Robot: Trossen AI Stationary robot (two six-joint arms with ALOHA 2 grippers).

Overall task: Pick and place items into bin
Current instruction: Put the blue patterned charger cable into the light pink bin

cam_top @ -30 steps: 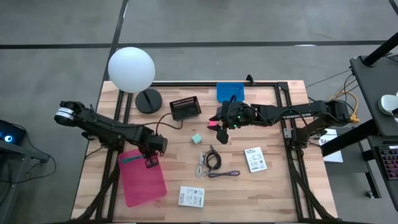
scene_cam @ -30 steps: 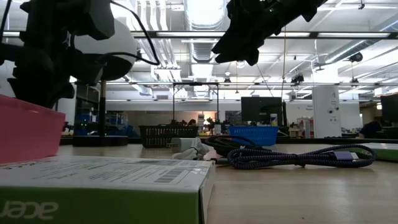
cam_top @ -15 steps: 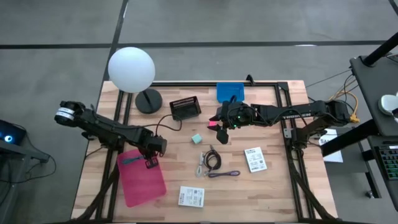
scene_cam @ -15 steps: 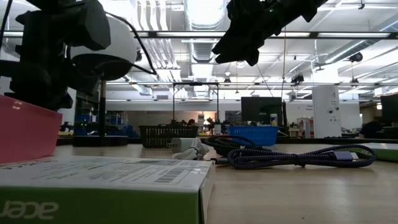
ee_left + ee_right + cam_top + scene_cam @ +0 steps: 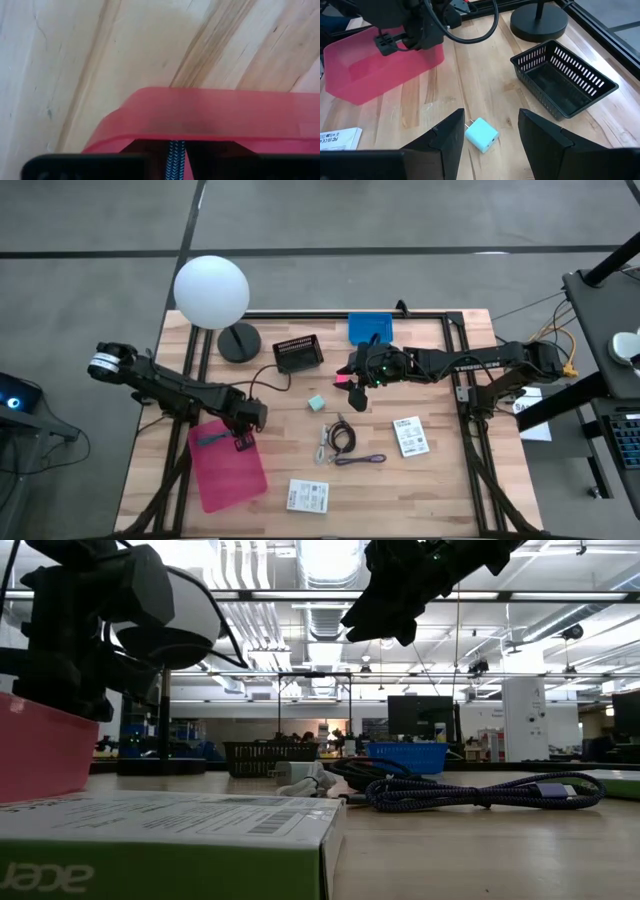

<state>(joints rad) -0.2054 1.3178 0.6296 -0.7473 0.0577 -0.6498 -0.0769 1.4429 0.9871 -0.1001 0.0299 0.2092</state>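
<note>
The pink bin [image 5: 228,470] stands at the table's near left, and a thin blue woven strip [image 5: 209,438] lies in its far end. My left gripper [image 5: 244,427] hangs over the bin's far right corner, and its wrist view is filled by the bin's rim [image 5: 200,112]. My right gripper [image 5: 356,392] is open and empty in mid-air, above and a little right of the pale teal cube [image 5: 482,135], which rests on the wood [image 5: 317,403]. A pink cube [image 5: 342,381] shows partly beside it. Black cables [image 5: 340,437], a purple cable [image 5: 362,460] and two white packets [image 5: 409,435] [image 5: 308,496] lie on the table.
A white globe lamp [image 5: 211,290] with a round black base [image 5: 238,342] stands far left. A black mesh basket [image 5: 298,355] and a blue basket [image 5: 370,327] stand at the far edge. The thin blue woven strip [image 5: 175,152] shows under the bin's rim.
My left gripper has lowered a little at the pink bin's far end.
</note>
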